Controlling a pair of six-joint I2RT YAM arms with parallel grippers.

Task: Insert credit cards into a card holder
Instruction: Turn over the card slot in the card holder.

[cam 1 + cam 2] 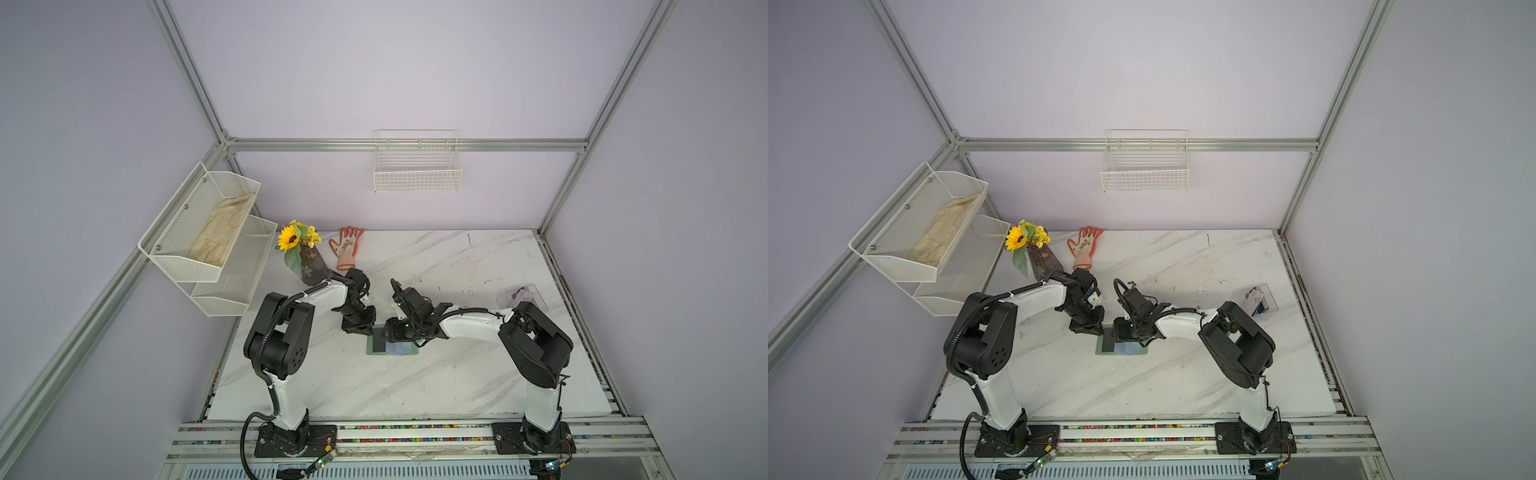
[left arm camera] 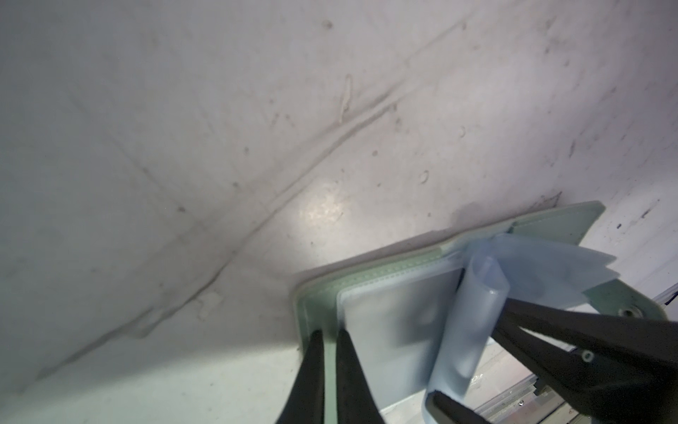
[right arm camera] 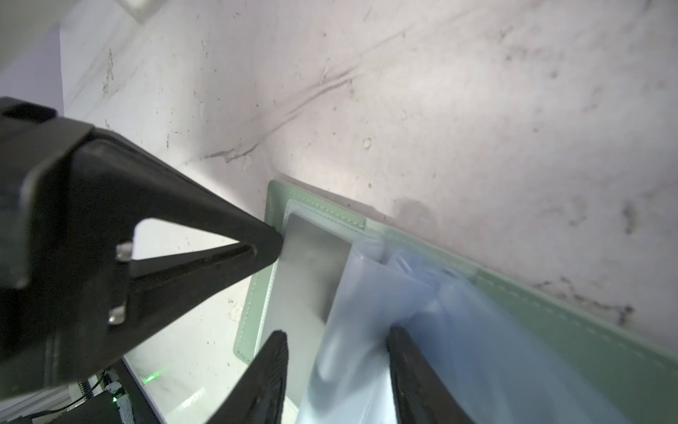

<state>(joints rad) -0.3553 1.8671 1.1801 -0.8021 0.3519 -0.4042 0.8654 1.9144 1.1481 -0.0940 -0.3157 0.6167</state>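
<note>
The sage-green card holder [image 1: 371, 350] [image 1: 1100, 350] lies open on the table between the arms. A black credit card [image 1: 379, 343] [image 3: 312, 264] sits under the clear sleeve of its left page. My left gripper [image 1: 365, 330] [image 2: 329, 332] is shut, and its tips press on the green cover margin [image 2: 319, 297] beside that page. My right gripper [image 1: 394, 331] [image 3: 337, 330] is open and straddles a loose bluish sleeve [image 3: 359, 312] [image 2: 473, 293] that stands bowed up near the spine. I see bare card between one finger and the sleeve. More credit cards, pale and blue, lie in a clear box [image 1: 1256, 301].
The clear box [image 1: 523, 296] stands at the right back of the table. A sunflower vase [image 1: 309, 266] and an orange glove [image 1: 347, 247] are behind the left arm. Mesh shelves [image 1: 208, 241] hang on the left wall, and a wire basket [image 1: 417, 168] hangs on the back wall.
</note>
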